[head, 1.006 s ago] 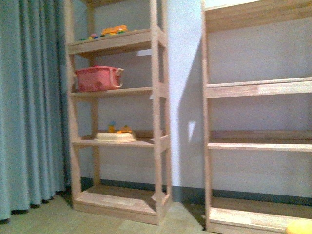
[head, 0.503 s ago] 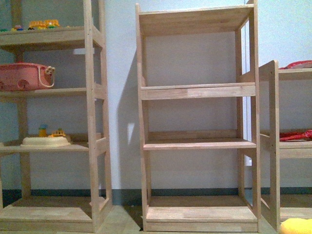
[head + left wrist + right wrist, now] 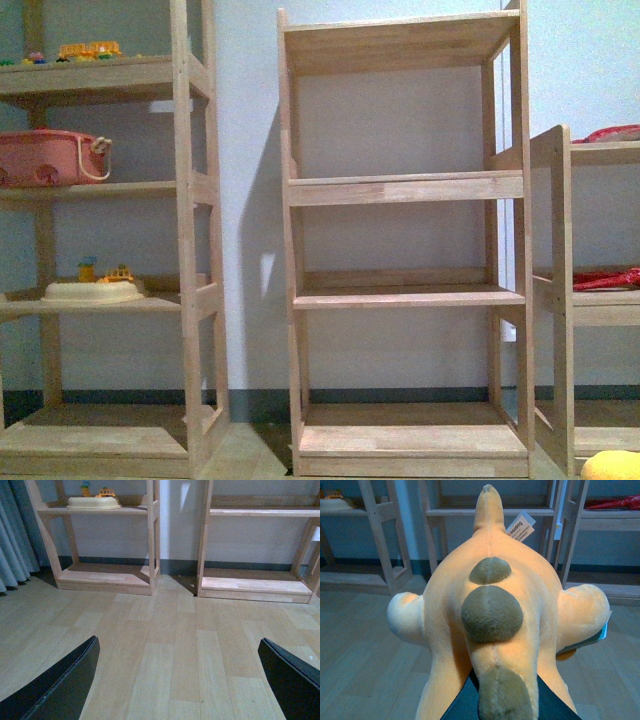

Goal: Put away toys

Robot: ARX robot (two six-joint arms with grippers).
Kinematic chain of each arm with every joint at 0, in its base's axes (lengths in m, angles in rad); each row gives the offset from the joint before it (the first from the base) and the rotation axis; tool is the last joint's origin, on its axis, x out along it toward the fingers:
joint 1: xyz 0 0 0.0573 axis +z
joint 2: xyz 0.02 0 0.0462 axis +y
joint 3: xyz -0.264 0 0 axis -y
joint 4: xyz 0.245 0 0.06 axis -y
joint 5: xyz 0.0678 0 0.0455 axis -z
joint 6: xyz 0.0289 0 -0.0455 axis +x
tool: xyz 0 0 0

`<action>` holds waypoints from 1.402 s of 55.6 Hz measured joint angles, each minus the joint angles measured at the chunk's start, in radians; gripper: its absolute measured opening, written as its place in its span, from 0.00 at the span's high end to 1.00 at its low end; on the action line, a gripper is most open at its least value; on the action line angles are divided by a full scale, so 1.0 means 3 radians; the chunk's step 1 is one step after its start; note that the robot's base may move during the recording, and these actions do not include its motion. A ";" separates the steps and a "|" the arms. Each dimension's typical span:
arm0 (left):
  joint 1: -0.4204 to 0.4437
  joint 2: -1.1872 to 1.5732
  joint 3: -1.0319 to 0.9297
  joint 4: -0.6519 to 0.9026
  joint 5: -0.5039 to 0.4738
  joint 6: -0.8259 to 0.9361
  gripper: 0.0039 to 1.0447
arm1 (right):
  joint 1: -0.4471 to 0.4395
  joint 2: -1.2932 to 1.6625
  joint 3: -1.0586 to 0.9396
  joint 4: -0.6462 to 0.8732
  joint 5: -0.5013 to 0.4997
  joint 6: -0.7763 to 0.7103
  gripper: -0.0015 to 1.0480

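Note:
The toy is an orange-yellow plush animal (image 3: pixel 495 580) with dark olive patches along its back and a white tag (image 3: pixel 520 527). My right gripper (image 3: pixel 505 706) is shut on its near end, the dark fingers (image 3: pixel 462 705) pressing both sides. The plush hangs above the wooden floor, pointing toward the shelves. In the front view only a yellow corner of the plush animal (image 3: pixel 612 466) shows at the bottom right. My left gripper (image 3: pixel 175 680) is open with nothing between its black fingers (image 3: pixel 60 685), low over the floor.
A bare wooden shelf unit (image 3: pixel 405 188) stands straight ahead. The left unit (image 3: pixel 190 250) holds a pink basket (image 3: pixel 50 158), a cream tray (image 3: pixel 92 292) and small toys. A right unit (image 3: pixel 560 300) holds red items (image 3: pixel 605 280). A curtain (image 3: pixel 12 540) hangs far left.
The front view swung right over the first half second, bringing the bare middle shelf unit to the centre. It has since held still; the plush corner stays at the bottom right.

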 joint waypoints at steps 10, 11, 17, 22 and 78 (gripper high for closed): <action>0.0000 0.0000 0.0000 0.0000 0.0000 0.0000 0.06 | 0.0000 0.0000 0.0000 0.0000 -0.0001 0.0000 0.94; 0.0000 0.0000 0.0000 0.0000 0.0000 0.0000 0.06 | 0.0000 0.0000 0.0000 0.0000 -0.0001 0.0000 0.94; 0.0000 0.0001 0.0000 0.0000 0.0000 0.0000 0.06 | 0.0000 0.0000 0.0000 0.0000 0.0001 0.0000 0.94; 0.0000 0.0000 0.0000 0.0000 -0.0001 0.0000 0.06 | 0.0000 -0.0001 0.0000 0.0000 -0.0001 0.0000 0.94; 0.0000 -0.0001 0.0000 0.0000 0.0001 0.0000 0.06 | 0.0000 0.0000 0.0000 0.0000 -0.0001 0.0000 0.94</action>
